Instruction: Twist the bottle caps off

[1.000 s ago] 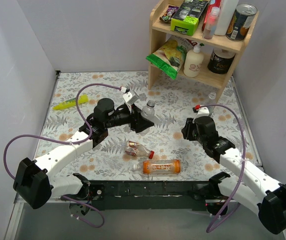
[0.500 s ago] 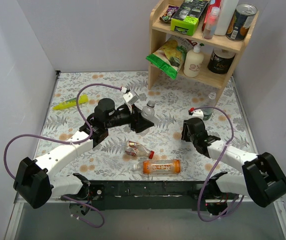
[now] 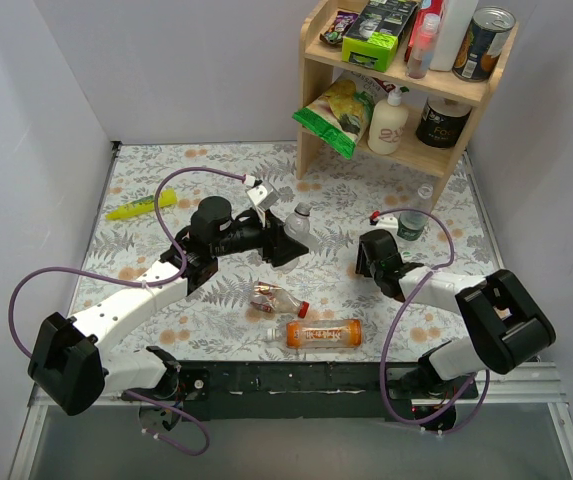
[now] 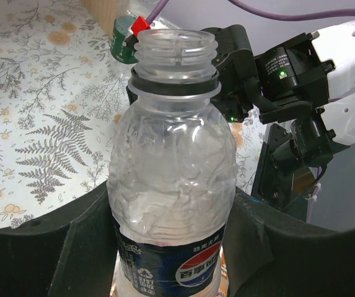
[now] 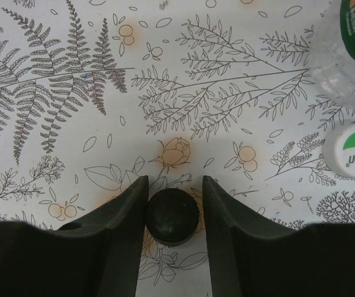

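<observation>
Black cap [image 5: 172, 216] loose within right tool [image 5: 174, 183]

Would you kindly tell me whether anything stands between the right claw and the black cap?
Nothing visible does. The black cap sits between the fingers of the right claw, with a gap between it and the right finger. The white cap and green-labelled bottle lie off to one side.

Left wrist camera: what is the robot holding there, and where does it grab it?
The left gripper holds the open Pepsi bottle, its jaws clamped on either side of the body around the label.
</observation>
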### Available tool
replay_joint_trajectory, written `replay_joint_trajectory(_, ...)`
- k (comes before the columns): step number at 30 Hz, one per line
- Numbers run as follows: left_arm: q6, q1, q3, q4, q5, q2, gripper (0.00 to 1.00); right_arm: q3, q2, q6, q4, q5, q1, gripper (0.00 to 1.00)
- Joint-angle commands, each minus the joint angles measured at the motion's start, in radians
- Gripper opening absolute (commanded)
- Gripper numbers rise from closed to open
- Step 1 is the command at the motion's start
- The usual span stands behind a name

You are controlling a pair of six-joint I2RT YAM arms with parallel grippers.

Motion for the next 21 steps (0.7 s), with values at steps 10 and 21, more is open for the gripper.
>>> replay_joint_trajectory(10,0.021,-0.002,0.019,0.001,0.013,-0.004,0.03,0.097,0.001,0.017,-0.050,0.012,0.016,0.61)
replay_joint_trajectory(21,0.093,-0.019,0.039,-0.045,0.035,0.010,0.03,0.393,-0.358,-0.075,-0.321,-0.375,0.022,0.77)
